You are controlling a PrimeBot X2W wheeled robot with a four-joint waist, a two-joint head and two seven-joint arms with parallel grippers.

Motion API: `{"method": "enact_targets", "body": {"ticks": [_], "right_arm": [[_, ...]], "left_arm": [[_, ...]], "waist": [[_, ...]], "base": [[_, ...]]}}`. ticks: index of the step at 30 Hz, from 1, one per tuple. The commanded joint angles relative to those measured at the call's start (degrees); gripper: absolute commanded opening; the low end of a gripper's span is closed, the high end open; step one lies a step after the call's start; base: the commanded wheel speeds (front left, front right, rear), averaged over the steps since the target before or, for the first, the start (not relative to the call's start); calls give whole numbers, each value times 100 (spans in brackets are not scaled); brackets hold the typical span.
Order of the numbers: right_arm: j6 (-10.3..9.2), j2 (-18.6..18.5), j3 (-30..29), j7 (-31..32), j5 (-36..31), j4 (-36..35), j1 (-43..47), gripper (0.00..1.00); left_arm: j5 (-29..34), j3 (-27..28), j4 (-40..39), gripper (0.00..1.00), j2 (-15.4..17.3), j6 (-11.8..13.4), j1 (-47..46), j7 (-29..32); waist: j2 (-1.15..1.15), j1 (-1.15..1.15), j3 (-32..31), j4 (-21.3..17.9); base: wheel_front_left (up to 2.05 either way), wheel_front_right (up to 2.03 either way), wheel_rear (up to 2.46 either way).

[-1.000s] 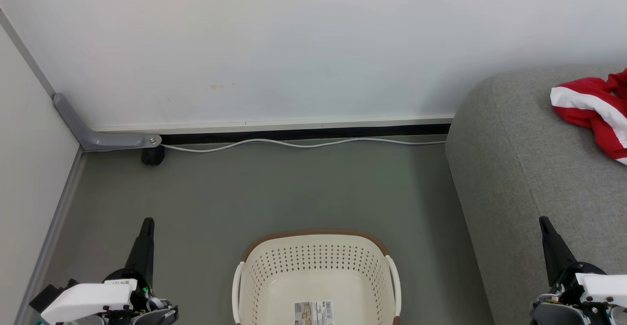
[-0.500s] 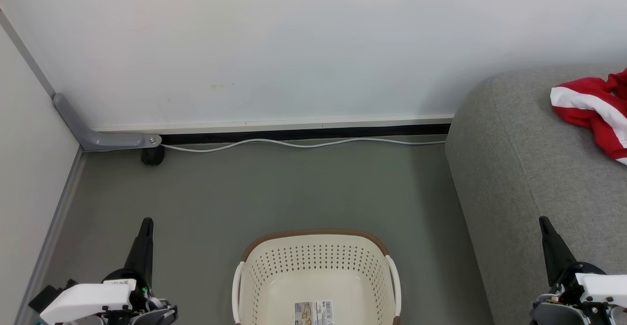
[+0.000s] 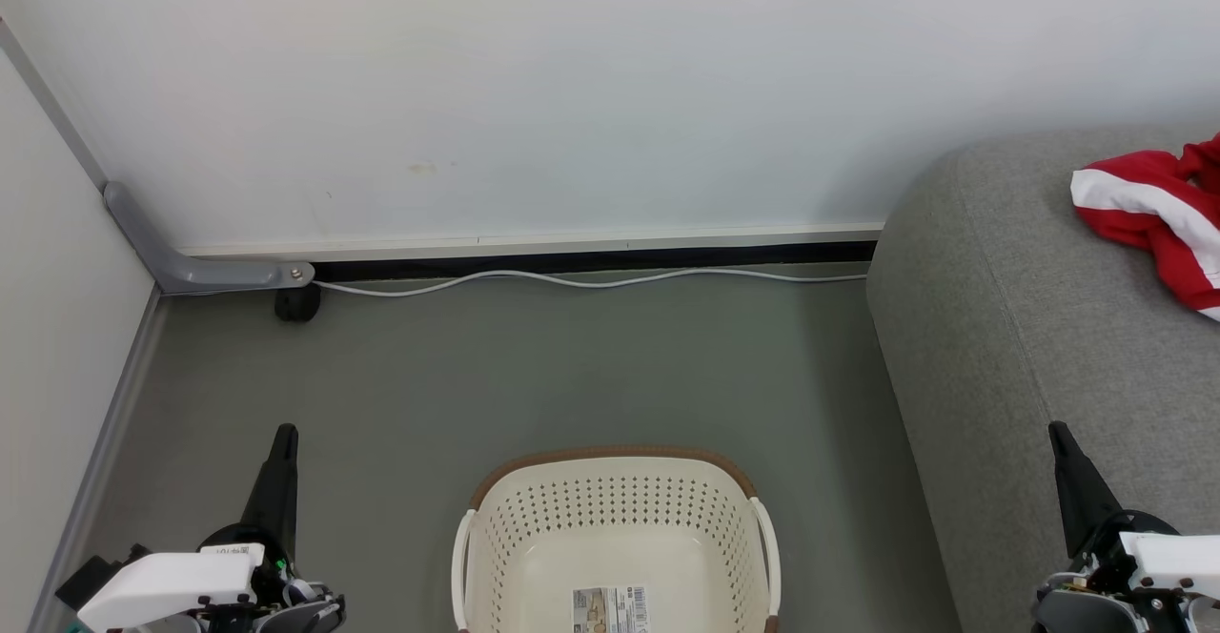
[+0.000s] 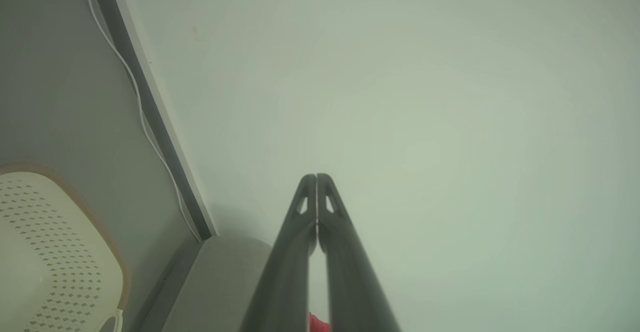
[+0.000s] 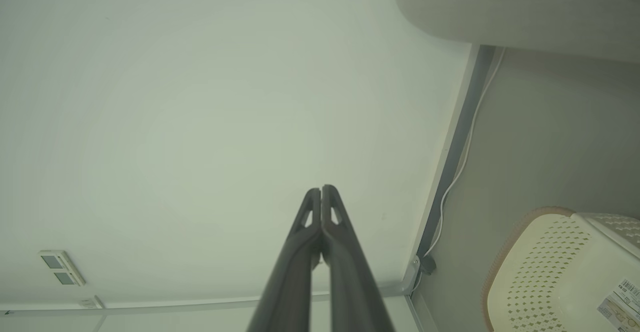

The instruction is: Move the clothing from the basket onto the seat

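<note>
The cream basket (image 3: 610, 500) with its brown rim stands on the floor at the bottom centre; inside I see just a paper label (image 3: 610, 609). Red clothing (image 3: 1158, 218) with white bands lies on the grey seat (image 3: 1010, 328) at the right edge. My left gripper (image 3: 285, 435) is shut and empty, low at the left of the basket, pointing up the head view. My right gripper (image 3: 1056, 431) is shut and empty at the lower right, in front of the seat's side. In the wrist views the left gripper (image 4: 316, 177) and right gripper (image 5: 321, 188) have their fingers pressed together, with the basket (image 4: 45, 242) (image 5: 560, 272) at the edge.
A white wall runs across the back with a dark skirting gap and a white cable (image 3: 591, 280) along the floor. A grey bracket with a black caster (image 3: 297, 301) sits in the left corner. Grey floor (image 3: 572, 376) lies between basket and wall.
</note>
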Motion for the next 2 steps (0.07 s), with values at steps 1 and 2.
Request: {"method": "enact_targets", "body": {"ticks": [1, 2], "right_arm": [[9, -58, 91, 43, 8, -166, -255, 0], [9, -58, 91, 43, 7, -166, -255, 0]], "left_arm": [[28, 195, -128, 0, 75, -42, -321, 31], [29, 196, -128, 0, 74, -42, -321, 32]], "waist": [[0, 0, 0, 0], [0, 0, 0, 0]], "base": [[0, 0, 0], [0, 0, 0]]}}
